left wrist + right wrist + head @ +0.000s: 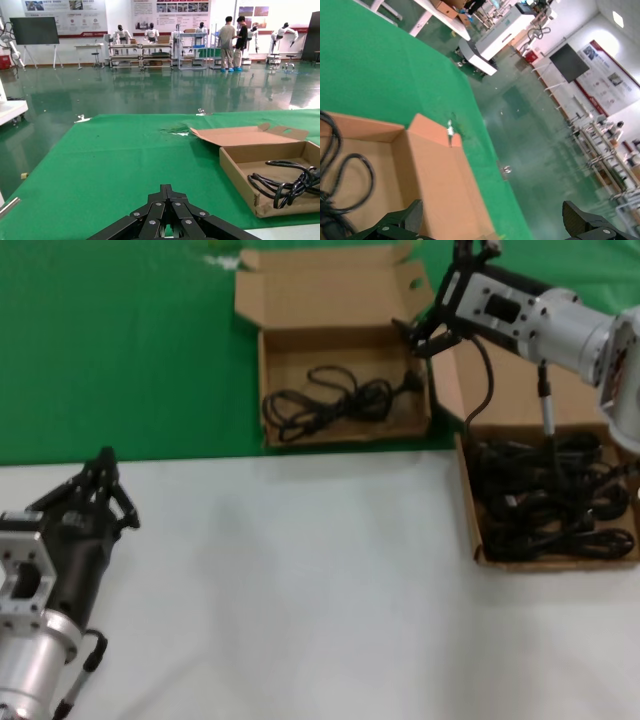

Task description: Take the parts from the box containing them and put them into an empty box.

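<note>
From the head view I read the right gripper (pixel 418 337) above the right rear corner of the squarer box (pixel 345 390), its fingers spread wide with nothing between them; the right wrist view confirms this, with the two fingertips (pixel 400 222) well apart at the frame edge. The right arm reaches in from the right side, over the wider box (pixel 550 490).

One cord bundle (pixel 325 400) lies on the floor of the squarer box. Its long axis runs across the box from side to side, the plug end pointing toward the right wall near the gripper, the looped end toward the left wall. The box lid stands open behind it.

The remaining cords (pixel 550 502) fill the tray of the wider box in a dense heap; their loops run mostly side to side across the tray. I cannot separate individual bundles.

The left gripper (pixel 100 495) is parked over the white table (pixel 300 590), well apart from both boxes, pointing away from the robot. In the left wrist view its fingers (pixel 167 210) meet at the tips, closed on nothing.
</note>
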{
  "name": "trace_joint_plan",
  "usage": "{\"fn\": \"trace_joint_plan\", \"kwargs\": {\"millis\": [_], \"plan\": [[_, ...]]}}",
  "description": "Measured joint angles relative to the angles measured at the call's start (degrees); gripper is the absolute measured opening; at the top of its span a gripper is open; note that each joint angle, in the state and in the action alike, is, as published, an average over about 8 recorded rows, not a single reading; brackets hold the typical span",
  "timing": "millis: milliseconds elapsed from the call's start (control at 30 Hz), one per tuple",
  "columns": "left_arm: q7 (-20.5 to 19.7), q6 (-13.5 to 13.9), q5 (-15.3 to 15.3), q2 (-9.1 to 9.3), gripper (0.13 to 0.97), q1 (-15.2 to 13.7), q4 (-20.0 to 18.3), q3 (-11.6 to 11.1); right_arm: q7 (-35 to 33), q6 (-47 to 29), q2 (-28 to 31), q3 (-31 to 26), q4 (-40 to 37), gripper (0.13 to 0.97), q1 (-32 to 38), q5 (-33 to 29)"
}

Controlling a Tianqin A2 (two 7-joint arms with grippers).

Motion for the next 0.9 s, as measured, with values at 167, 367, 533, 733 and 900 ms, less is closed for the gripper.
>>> {"fn": "trace_joint_plan", "kwargs": {"millis": [167, 367, 533, 733, 900], "plan": [[0.0, 0.0, 0.0, 0.0, 0.139, 0.0, 0.0, 0.0, 2.7, 1.4, 0.3, 1.4, 3.4, 0.964, -3.3, -0.7], [0.0, 0.0, 0.0, 0.0, 0.139, 0.0, 0.0, 0.0, 7.2, 3.7, 0.7, 3.7, 9.1, 0.964, -8.7, -1.8], [0.0, 0.0, 0.0, 0.0, 0.148, 0.0, 0.0, 0.0, 11.2, 5.8, 1.1, 5.8, 14.1, 0.965, -13.5, -2.8], [0.0, 0.0, 0.0, 0.0, 0.174, 0.0, 0.0, 0.0, 16.1, 8.3, 1.6, 8.3, 20.2, 0.966, -19.4, -4.0], [0.0, 0.0, 0.0, 0.0, 0.225, 0.0, 0.0, 0.0, 20.2, 10.4, 2.0, 10.4, 25.4, 0.966, -24.3, -5.0]]}}
